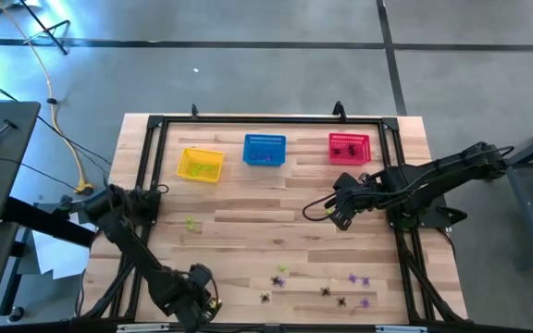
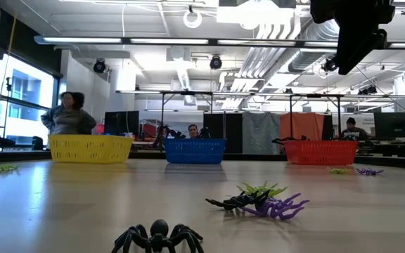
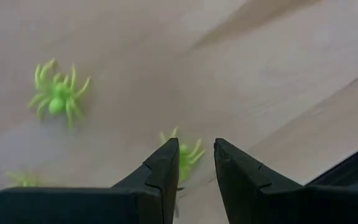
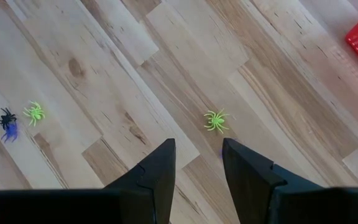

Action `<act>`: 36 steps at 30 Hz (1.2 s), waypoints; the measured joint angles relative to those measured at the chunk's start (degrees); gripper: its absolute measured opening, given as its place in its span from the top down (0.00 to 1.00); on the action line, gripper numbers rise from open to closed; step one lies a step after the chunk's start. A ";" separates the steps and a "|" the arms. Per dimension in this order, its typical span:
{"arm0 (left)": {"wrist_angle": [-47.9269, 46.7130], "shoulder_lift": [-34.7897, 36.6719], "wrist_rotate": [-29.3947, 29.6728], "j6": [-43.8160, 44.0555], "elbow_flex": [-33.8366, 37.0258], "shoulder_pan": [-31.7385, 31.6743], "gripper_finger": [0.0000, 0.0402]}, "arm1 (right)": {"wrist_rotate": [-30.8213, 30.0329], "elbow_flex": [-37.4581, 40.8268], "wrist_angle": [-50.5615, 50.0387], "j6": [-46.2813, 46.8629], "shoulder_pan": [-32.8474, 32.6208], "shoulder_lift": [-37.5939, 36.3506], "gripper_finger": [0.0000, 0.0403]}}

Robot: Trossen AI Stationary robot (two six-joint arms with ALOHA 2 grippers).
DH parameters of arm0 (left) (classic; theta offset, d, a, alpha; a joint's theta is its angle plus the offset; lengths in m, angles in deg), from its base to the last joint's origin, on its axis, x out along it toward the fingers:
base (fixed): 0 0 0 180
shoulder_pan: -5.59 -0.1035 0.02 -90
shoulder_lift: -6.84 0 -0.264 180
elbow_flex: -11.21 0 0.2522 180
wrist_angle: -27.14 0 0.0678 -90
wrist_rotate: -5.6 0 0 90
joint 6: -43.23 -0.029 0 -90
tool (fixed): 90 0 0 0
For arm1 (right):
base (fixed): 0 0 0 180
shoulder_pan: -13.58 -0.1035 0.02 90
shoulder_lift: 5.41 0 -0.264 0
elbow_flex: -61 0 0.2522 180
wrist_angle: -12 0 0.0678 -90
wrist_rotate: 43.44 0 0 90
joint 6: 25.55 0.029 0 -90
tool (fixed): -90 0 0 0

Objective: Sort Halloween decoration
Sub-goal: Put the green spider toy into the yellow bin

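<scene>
The pale wooden plank counter (image 1: 248,231) stands in an open workshop. Tiny purple, yellow-green and black plastic spiders (image 1: 278,275) lie flat, legs splayed, without a clear long axis. The left claw (image 3: 194,163) and right claw (image 4: 197,163) are both released.

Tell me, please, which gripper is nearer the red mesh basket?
Right. The right gripper hangs just in front of the red mesh basket; the left gripper sits at the table's near-left edge.

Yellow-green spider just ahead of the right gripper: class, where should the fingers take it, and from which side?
Pinch the raised body of the yellow-green spider, coming straight down from above. It lies flat on the table with thin legs splayed all round, so a sideways approach would likely just push it. The right gripper is open.
</scene>
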 joint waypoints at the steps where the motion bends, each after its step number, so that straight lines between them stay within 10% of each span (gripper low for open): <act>1: -0.03 -0.28 -0.37 0.38 0.00 0.07 0.78 | -0.01 0.00 0.00 0.00 0.02 0.00 0.68; 20: -1.49 -0.78 -2.39 0.97 -0.02 -0.07 0.56 | -0.01 0.00 -0.01 0.00 0.00 0.00 0.68; 36: -4.05 -0.67 -3.21 -7.16 1.40 -3.60 0.97 | -0.02 0.00 0.00 0.00 0.00 0.00 0.68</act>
